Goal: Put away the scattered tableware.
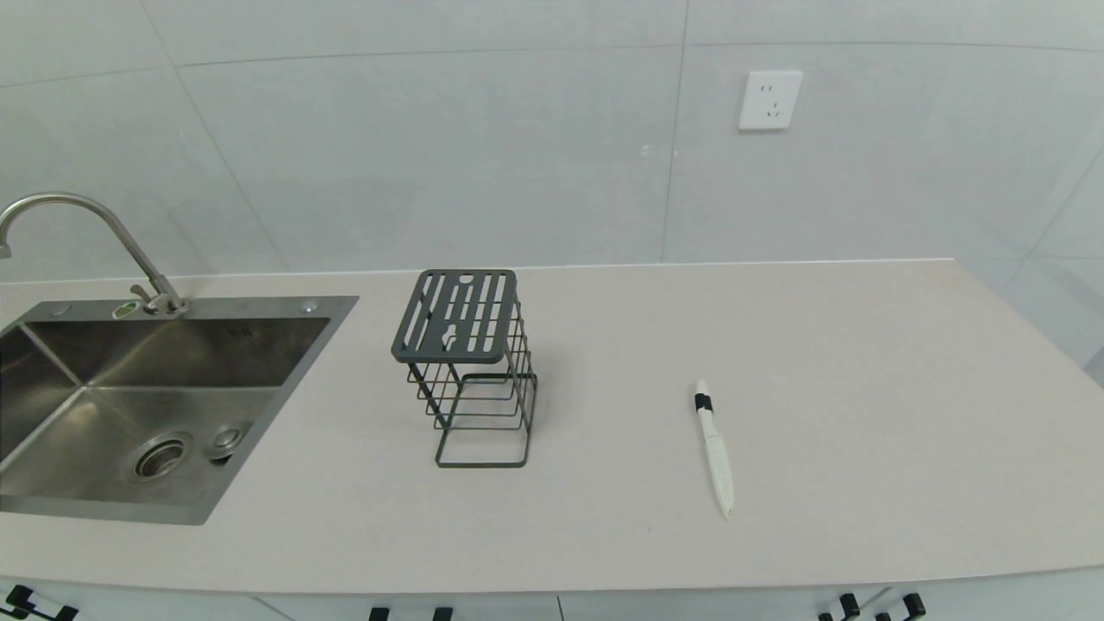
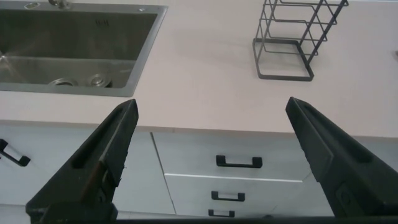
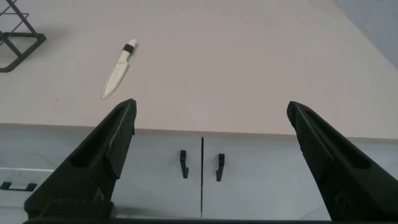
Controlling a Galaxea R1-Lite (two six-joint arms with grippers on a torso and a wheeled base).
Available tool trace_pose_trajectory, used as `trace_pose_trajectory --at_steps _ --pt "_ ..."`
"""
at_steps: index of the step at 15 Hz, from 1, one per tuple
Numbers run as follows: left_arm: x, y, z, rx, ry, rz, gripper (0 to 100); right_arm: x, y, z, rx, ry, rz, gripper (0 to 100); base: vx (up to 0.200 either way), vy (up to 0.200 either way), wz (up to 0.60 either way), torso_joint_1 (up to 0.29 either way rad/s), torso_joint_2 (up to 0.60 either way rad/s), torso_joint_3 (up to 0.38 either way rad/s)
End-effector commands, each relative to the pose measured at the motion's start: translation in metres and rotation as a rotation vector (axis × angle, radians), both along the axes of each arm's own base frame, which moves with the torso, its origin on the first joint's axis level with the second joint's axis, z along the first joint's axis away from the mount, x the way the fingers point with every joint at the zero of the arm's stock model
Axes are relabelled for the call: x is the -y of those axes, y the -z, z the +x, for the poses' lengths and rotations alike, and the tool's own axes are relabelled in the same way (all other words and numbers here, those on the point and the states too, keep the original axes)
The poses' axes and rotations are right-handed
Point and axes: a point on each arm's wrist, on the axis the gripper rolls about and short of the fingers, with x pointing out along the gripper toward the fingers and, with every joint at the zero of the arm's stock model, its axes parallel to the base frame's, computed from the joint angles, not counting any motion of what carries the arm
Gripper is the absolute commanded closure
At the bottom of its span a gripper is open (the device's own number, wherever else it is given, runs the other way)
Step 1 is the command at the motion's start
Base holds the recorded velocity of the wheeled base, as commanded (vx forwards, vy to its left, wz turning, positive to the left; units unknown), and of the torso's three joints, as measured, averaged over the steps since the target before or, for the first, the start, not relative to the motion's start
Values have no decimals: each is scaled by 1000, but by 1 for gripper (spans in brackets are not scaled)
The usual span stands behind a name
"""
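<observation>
Head view, white knife [image 1: 714,448] flat on counter [image 1: 862,388], right of wire rack [image 1: 457,352]

From my remote station I see a pale grey tiled wall [image 1: 431,129] with a white socket [image 1: 770,100] at upper right, a beige countertop [image 1: 862,345] across the middle, a steel sink [image 1: 172,349] and curved faucet [image 1: 129,249] at left, and white cabinet fronts [image 3: 261,163] with black handles [image 3: 183,165] below.

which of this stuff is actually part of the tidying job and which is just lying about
Part of the job:
knife, lying flat on the counter
wire rack with a slotted top, standing apart to its left

Just there:
sink
tap
wall socket
drawers
</observation>
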Motion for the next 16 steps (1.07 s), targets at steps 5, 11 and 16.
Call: trace_pose_trajectory --at_steps 5,11,16 --pt "0 0 0 0 1 -9 0 0 0 0 0 -2 0 0 0 0 0 42 -1 47" --pt "0 0 0 0 1 -7 0 0 0 0 0 -11 -8 0 0 0 0 273 -24 240" --pt "0 0 0 0 0 -10 0 0 -1 0 11 -15 -92 0 0 0 0 154 -36 119"
